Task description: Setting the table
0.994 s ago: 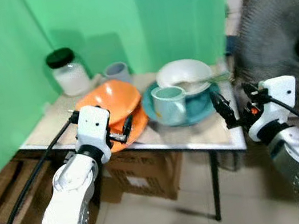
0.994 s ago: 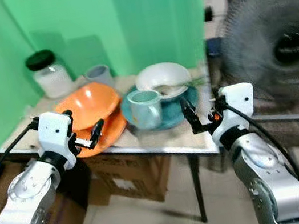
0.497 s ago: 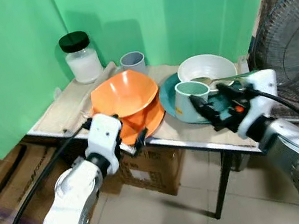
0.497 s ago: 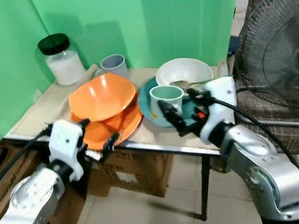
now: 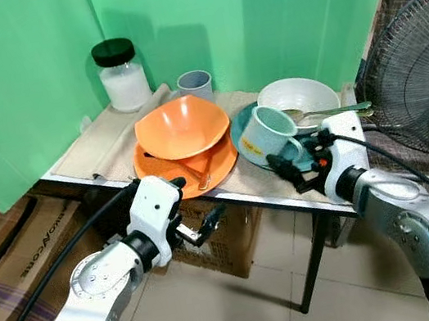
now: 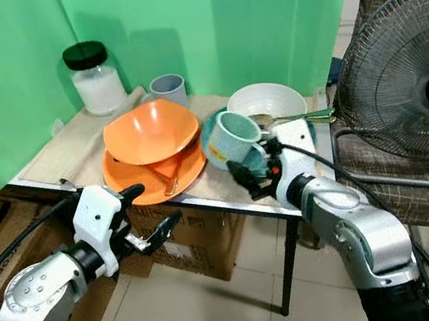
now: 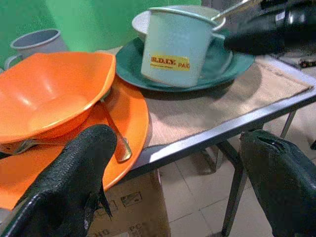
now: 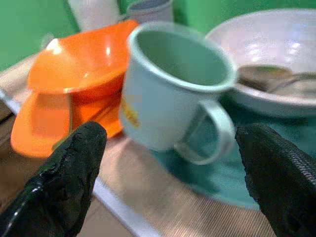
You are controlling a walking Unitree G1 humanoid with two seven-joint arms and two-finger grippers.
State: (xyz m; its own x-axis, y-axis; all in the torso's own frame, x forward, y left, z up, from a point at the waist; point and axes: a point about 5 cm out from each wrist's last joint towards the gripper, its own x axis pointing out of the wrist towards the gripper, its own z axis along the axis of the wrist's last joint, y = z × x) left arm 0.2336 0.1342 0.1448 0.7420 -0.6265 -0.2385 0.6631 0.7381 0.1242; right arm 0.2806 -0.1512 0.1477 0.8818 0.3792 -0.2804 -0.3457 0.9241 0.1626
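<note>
Two fingers of the right gripper [image 6: 252, 177] spread wide, straddling nothing yet, with the pale mug [image 6: 231, 138] straight ahead on the teal plate [image 5: 247, 145], handle turned toward them. Far nearer than the left gripper [image 5: 201, 223], likewise open, empty, hanging in front of the surface [image 5: 96, 148] edge before the orange plate [image 5: 157, 166]. Short forward reach likely enough.

Pale green enamel mug [image 7: 177, 47] showing glossy; orange plastic bowl [image 7: 44, 94] gleaming smooth; beige woven cloth mat [image 7: 207, 106] looking matt, ribbed; black gripper fingers [image 8: 64, 175] appearing rough-textured.
</note>
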